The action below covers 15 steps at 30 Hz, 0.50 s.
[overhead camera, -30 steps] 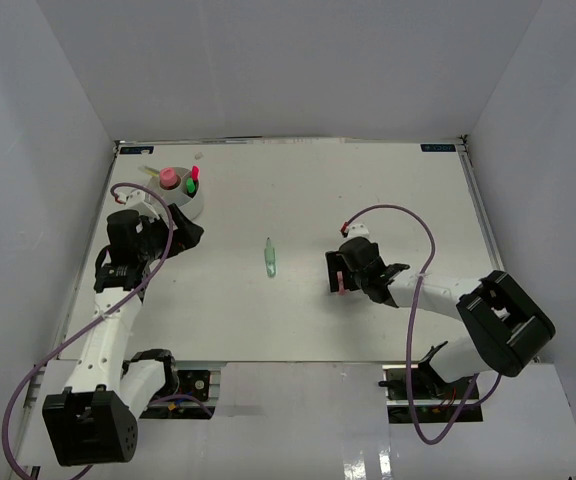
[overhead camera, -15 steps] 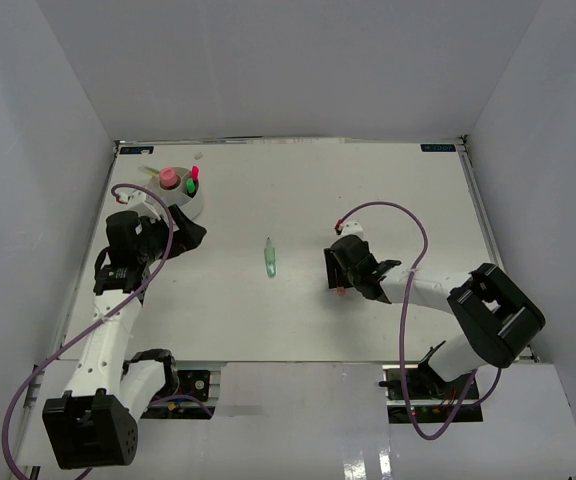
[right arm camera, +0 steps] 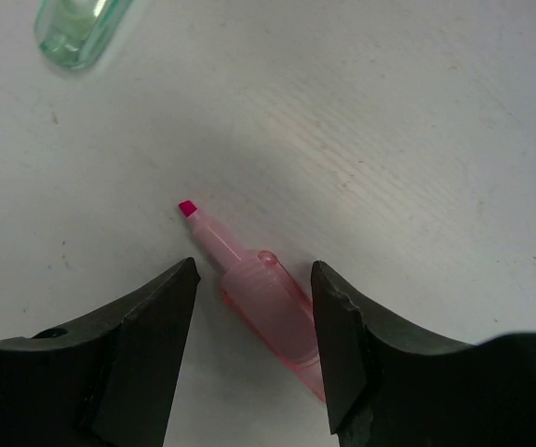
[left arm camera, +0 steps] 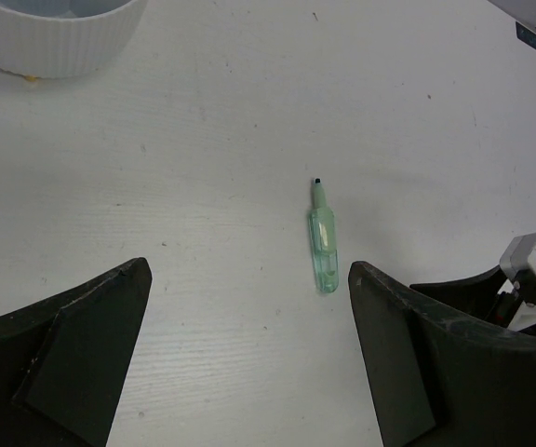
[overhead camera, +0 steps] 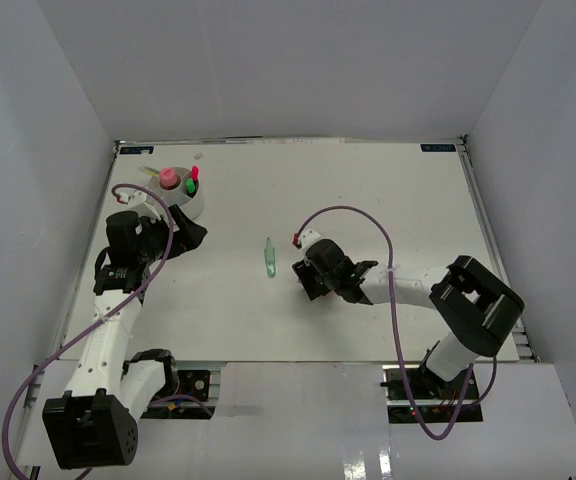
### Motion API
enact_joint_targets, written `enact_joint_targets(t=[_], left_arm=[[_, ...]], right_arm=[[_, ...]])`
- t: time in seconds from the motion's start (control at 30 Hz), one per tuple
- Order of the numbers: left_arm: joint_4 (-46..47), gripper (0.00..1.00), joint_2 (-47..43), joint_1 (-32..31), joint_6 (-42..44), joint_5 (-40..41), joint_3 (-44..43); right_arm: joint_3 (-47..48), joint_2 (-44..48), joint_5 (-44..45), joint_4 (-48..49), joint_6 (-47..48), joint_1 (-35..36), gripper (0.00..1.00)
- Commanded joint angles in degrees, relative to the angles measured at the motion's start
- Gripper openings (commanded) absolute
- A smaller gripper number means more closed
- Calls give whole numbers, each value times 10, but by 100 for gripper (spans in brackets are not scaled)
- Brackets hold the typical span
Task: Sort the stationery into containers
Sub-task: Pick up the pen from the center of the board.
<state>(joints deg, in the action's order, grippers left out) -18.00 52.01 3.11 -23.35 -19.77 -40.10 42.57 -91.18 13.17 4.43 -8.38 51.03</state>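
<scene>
A pale green marker [overhead camera: 269,259] lies on the table's middle; it also shows in the left wrist view [left arm camera: 323,250]. The round white organiser cup [overhead camera: 196,208] stands at the back left and holds a pink tube [overhead camera: 169,177], a green-capped marker [overhead camera: 190,186] and a red-tipped one [overhead camera: 195,173]. My left gripper [overhead camera: 183,237] is open and empty just in front of the cup [left arm camera: 54,47]. My right gripper [overhead camera: 311,278] is just right of the green marker. In the right wrist view [right arm camera: 254,270] a pink marker [right arm camera: 273,307] lies slantwise on the table, between and below its jaws.
White walls close in the table on three sides. The green marker's end [right arm camera: 77,28] lies just ahead of my right gripper. A purple cable [overhead camera: 363,212] loops over the right arm.
My right gripper has moved left toward the green marker, and the pink marker has stayed about where it lay on the table. The left arm has not moved.
</scene>
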Motion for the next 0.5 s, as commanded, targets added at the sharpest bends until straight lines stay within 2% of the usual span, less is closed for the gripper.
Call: enact_joint_targets(t=[0.0,0.3,0.4,0.47], left_arm=[[5,98,-9,0,2,-9,5],[6,98,-5,0,2,-12,5],[6,98,-3,0,2,-15,6],[7,98,-2,0,3,-16,6]], right_arm=[[16,0,-26,4,51,14,59],[-12,35,-20,-42,114,14,62],[-20,54,-73,-42,120,5,63],[4,48,-54,-96,119,2,64]])
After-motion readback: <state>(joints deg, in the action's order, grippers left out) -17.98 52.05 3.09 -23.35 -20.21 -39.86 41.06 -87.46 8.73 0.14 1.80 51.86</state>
